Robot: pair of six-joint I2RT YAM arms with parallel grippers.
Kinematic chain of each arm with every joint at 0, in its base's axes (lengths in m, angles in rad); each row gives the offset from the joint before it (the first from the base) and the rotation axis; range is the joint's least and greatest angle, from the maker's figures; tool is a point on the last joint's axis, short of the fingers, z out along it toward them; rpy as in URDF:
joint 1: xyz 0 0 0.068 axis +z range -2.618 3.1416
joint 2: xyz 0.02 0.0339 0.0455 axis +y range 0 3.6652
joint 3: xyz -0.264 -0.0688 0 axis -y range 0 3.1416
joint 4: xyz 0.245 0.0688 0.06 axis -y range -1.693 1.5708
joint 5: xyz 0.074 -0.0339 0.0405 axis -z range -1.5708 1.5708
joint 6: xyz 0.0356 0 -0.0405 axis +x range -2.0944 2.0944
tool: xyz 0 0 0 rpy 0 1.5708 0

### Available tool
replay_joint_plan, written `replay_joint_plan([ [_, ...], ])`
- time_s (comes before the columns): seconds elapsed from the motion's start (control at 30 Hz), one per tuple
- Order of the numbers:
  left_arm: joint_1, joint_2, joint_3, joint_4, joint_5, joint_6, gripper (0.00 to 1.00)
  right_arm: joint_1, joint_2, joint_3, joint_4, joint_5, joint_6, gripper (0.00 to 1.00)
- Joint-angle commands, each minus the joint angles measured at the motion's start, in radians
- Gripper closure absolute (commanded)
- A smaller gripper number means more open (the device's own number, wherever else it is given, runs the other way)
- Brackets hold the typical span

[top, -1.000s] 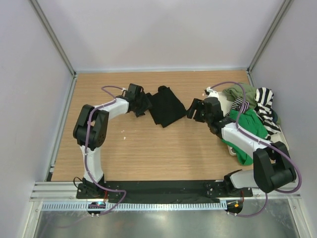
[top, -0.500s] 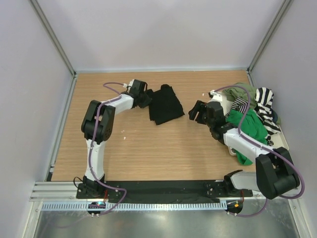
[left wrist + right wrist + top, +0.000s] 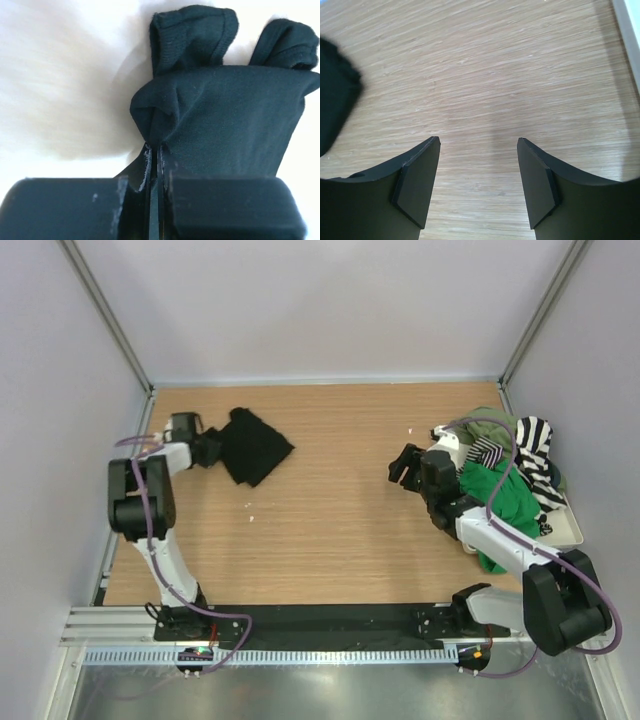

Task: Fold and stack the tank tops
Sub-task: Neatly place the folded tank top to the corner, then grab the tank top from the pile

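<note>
At the right of the wooden table (image 3: 330,530), a bright green cloth tank top (image 3: 505,495) is heaped with olive (image 3: 495,428) and striped (image 3: 538,450) ones. Beside them, the right gripper (image 3: 402,466) hovers, jaws apart. Far left, the left gripper (image 3: 210,448) has its jaws clamped on the flat black cloth tank top (image 3: 255,443).

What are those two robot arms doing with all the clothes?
They are folding and stacking tank tops. The left pincer is shut on an edge of the black tank top, which lies flat at the left of the table. The right pincer is open and holds nothing, above bare wood. Beside it, the green tank top, the striped tank top and the olive tank top wait in a heap.
</note>
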Motion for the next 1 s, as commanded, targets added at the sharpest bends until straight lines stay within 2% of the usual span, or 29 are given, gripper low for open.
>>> replay_joint_plan([
  [0.0,0.162,-0.127,-0.19,-0.004,0.005,0.022,1.0,0.006,-0.056,-0.015,0.045,0.083,0.026,0.31],
  [0.03,0.229,-0.151,-0.226,0.009,0.022,0.008,0.99,0.006,-0.07,-0.022,0.045,0.099,0.029,0.31],
  [0.07,0.256,-0.214,-0.291,0.021,0.034,-0.003,0.9,0.006,-0.077,-0.025,0.045,0.106,0.03,0.3],
  [0.1,0.273,-0.243,-0.315,0.03,0.039,-0.003,0.76,0.006,-0.083,-0.031,0.045,0.109,0.032,0.3],
  [0.13,0.285,-0.281,-0.335,0.02,0.019,0.0,0.45,0.006,-0.094,-0.035,0.047,0.116,0.032,0.3],
  [0.2,0.282,-0.372,-0.359,-0.029,-0.001,0.01,0.2,0.004,-0.102,-0.039,0.047,0.122,0.033,0.3],
  [0.27,0.281,-0.421,-0.373,-0.054,0.0,0.013,0.14,0.006,-0.111,-0.039,0.045,0.129,0.033,0.3],
  [0.43,0.281,-0.61,-0.36,-0.232,-0.004,0.039,0.09,0.007,-0.16,-0.012,-0.044,0.183,0.041,0.3],
  [0.5,0.278,-0.68,-0.358,-0.282,0.0,0.049,0.0,0.006,-0.224,0.005,-0.142,0.29,0.056,0.29],
  [0.53,0.27,-0.764,-0.367,-0.283,0.009,0.057,0.0,0.004,-0.25,0.013,-0.189,0.345,0.079,0.2],
  [0.63,0.239,-0.9,-0.398,-0.281,0.068,0.077,0.0,-0.002,-0.317,0.062,-0.373,0.517,0.145,0.03],
  [0.7,0.213,-0.947,-0.407,-0.28,0.098,0.092,0.0,-0.027,-0.306,0.132,-0.559,0.604,0.186,0.0],
  [0.77,0.161,-0.987,-0.418,-0.28,0.138,0.106,0.0,-0.088,-0.274,0.175,-0.712,0.619,0.238,0.0],
  [0.83,0.094,-1.003,-0.422,-0.28,0.151,0.114,0.0,-0.155,-0.217,0.215,-0.771,0.573,0.251,0.0],
  [0.97,-0.024,-1.02,-0.462,-0.243,0.135,0.118,0.0,-0.344,-0.166,0.196,-0.693,0.392,0.19,0.01],
])
